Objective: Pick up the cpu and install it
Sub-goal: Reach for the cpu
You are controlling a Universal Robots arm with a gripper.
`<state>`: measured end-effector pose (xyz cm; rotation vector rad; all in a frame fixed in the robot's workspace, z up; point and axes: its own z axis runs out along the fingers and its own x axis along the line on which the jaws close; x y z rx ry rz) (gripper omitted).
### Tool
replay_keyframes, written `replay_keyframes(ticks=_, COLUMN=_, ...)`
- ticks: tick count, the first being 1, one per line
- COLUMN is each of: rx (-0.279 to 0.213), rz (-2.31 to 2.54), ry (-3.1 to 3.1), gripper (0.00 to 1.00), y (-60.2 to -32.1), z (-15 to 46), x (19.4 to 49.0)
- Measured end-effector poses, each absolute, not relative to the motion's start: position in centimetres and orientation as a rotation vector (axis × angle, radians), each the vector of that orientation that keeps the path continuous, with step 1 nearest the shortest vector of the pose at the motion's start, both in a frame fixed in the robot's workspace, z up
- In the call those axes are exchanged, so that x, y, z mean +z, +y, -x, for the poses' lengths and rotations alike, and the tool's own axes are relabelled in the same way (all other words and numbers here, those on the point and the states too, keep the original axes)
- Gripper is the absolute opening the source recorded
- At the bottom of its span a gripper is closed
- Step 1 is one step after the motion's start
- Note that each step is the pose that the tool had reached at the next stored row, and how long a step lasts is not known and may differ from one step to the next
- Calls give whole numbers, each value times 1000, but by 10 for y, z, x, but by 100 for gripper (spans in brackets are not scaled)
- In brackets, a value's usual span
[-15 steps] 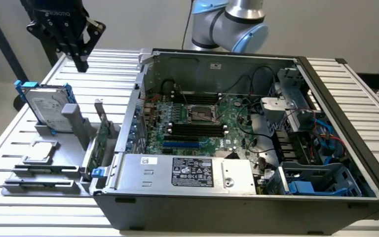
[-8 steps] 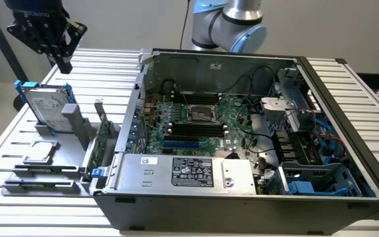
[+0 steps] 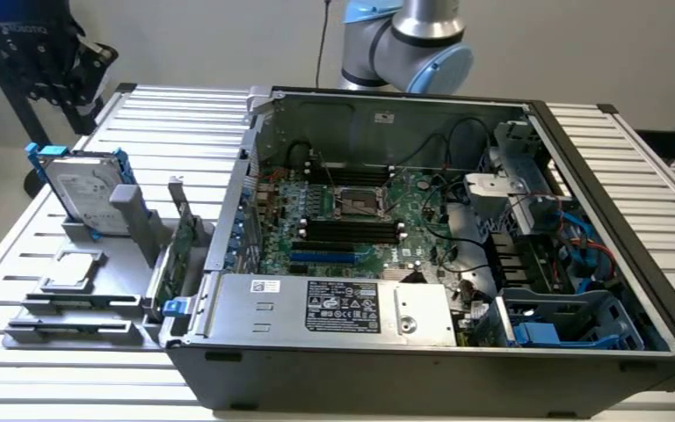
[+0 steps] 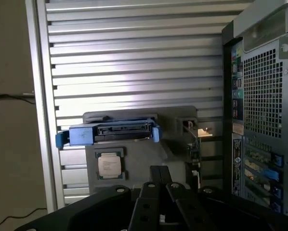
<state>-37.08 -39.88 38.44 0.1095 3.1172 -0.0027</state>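
The cpu (image 3: 73, 268) (image 4: 109, 165) is a small flat square chip with a dull silver top. It lies flat in a recess of the grey fixture (image 3: 80, 308) (image 4: 139, 154) on the ribbed table, at the exterior view's left of the open computer case (image 3: 431, 229). In the wrist view my gripper (image 4: 158, 170) hangs well above the fixture, off to one side of the cpu, with its black fingers shut together and nothing between them. The bare cpu socket (image 3: 359, 204) shows on the green motherboard inside the case.
A silver hard drive with blue brackets (image 3: 80, 193) (image 4: 108, 133) stands upright in the fixture beside the cpu, and an expansion card (image 3: 177, 255) stands next to it. The case's rear panel (image 4: 264, 106) rises close by. My arm (image 3: 414, 40) is behind the case.
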Motion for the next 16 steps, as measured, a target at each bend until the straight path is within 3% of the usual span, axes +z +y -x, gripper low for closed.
replay_keyframes(ticks=16, rx=-42, rz=-109, ry=3118, gripper=11, y=-399, z=444, x=373)
